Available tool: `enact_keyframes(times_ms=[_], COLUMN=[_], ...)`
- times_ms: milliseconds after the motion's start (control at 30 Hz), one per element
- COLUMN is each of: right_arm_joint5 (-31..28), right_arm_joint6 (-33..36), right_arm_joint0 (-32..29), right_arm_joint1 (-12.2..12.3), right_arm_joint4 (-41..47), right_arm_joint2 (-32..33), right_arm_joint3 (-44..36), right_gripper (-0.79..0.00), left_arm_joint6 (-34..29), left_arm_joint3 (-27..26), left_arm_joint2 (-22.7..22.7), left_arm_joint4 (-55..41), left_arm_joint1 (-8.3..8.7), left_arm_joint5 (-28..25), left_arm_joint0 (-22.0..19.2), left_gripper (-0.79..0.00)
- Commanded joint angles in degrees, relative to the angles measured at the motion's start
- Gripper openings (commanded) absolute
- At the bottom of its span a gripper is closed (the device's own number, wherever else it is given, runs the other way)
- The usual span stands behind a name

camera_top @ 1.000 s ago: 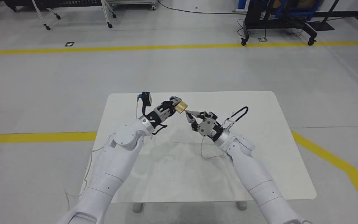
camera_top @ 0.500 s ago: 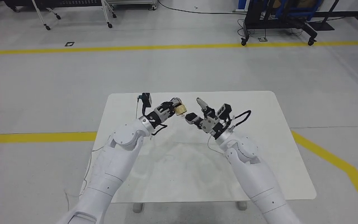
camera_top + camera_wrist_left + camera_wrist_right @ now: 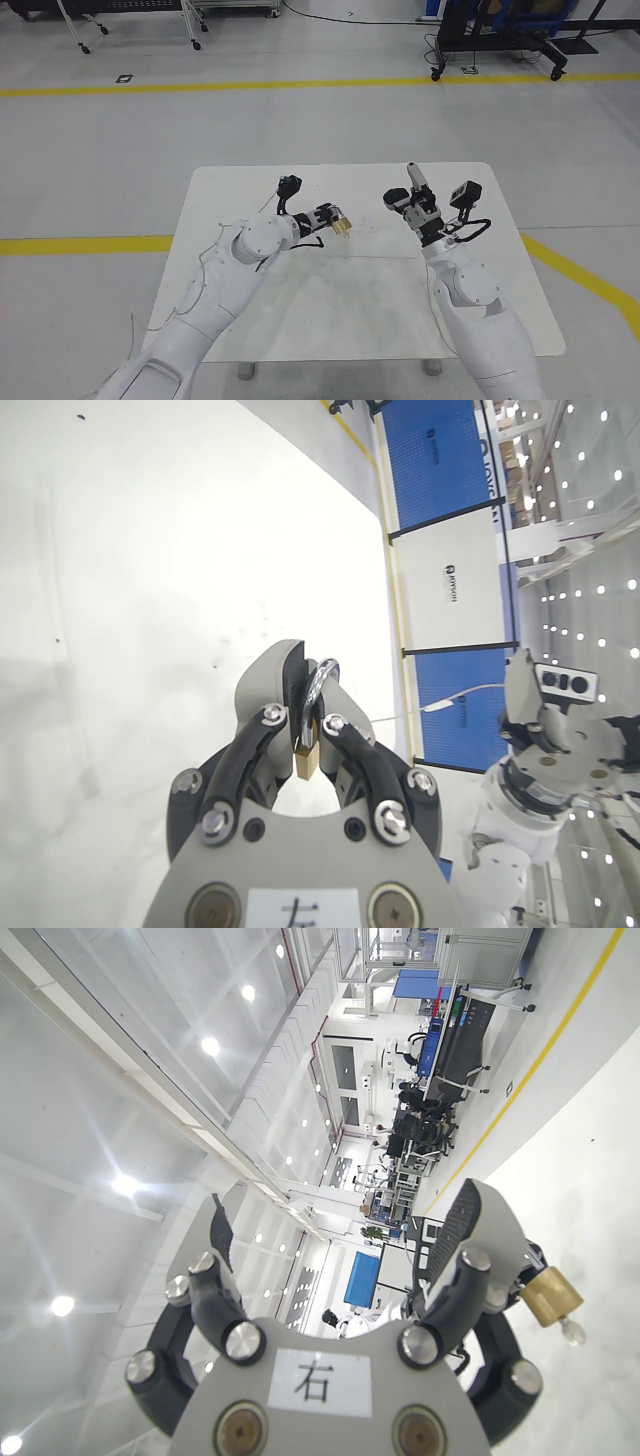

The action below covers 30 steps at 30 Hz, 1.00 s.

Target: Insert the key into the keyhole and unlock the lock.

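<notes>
**A:** Left side first. Where do we find the lock?

**B:** We log the small brass padlock [image 3: 306,756] in the left hand [image 3: 314,672]. The hand is clamped on the padlock's chromed steel shackle [image 3: 322,675], and the brass body sticks out beyond the fingers. In the top view the left hand [image 3: 325,216] sits low over the white rectangular bench [image 3: 480,300], left of centre, with the padlock [image 3: 341,222] at its tip.

**A:** Is it touching the bench?

**B:** No.

**A:** And the key?

**B:** In the right wrist view a small silver key [image 3: 572,1330] sticks out of the end of the padlock [image 3: 550,1297]. Nothing grips the key.

**A:** Right side?

**B:** The right hand [image 3: 342,1193] stands open, with its fingers spread wide and nothing between them. In the top view we note the right hand [image 3: 403,190] over the bench's right half. It is well apart from the padlock.
</notes>
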Motion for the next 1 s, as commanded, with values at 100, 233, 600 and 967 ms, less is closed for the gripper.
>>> enact_keyframes(times_ms=[100,233,600,967], right_arm_joint5=[0.0,0.0,0.0,-2.45], right_arm_joint6=[-0.01,-0.01,-0.01,-7.56], right_arm_joint0=[-0.01,-0.01,-0.01,1.71], right_arm_joint1=[0.0,0.0,0.0,-0.5], right_arm_joint4=[-0.01,-0.01,-0.01,-8.28], right_arm_joint2=[0.01,0.01,0.01,-2.64], right_arm_joint3=[-0.01,-0.01,-0.01,2.51], right_gripper=[0.0,0.0,0.0,0.0], left_arm_joint6=[0.13,-2.6,-5.4,4.23], left_arm_joint3=[1.35,2.39,1.09,-7.97], left_arm_joint2=[2.02,4.02,0.43,-12.27], left_arm_joint4=[3.86,8.47,2.64,-2.71], left_arm_joint1=[-0.42,-0.53,-0.36,2.23], left_arm_joint5=[0.49,1.49,-1.27,-16.95], left_arm_joint0=[-0.85,-1.8,-0.88,5.87], left_gripper=[-0.727,-0.573,0.0,0.0])
